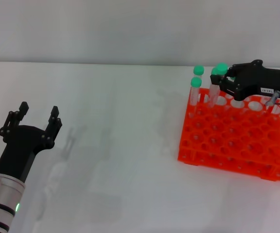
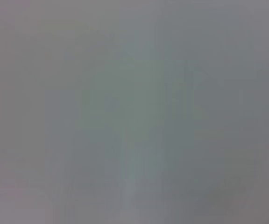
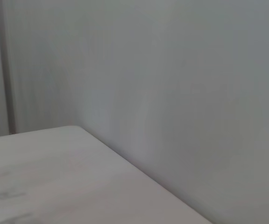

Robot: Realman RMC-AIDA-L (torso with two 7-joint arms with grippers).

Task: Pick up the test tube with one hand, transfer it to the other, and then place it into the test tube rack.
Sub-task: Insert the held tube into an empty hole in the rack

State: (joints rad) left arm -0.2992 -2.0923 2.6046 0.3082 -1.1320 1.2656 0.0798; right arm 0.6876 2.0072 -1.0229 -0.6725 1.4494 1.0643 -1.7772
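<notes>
While the left gripper [image 1: 37, 115] waits near the table's left edge with its fingers spread apart and nothing between them, the right gripper [image 1: 224, 76] reaches in from the right edge over the far left corner of the orange-red test tube rack [image 1: 235, 136]. It appears clamped on the test tube [image 1: 217, 86], gripping just under the green cap, though the fingers partly hide the contact. The tube stands nearly upright, its long axis pointing down into a hole in the rack's far row, with its lower end already at or just inside the top tier. Two other green-capped tubes [image 1: 195, 90] stand just beside it, closer to the rack's left edge. The right arm alone is within reach; lowering straight down likely finishes the placement. A small white label [image 1: 268, 91] sits on the right gripper, its writing too small to read. Both wrist views show only blank pale surfaces.
</notes>
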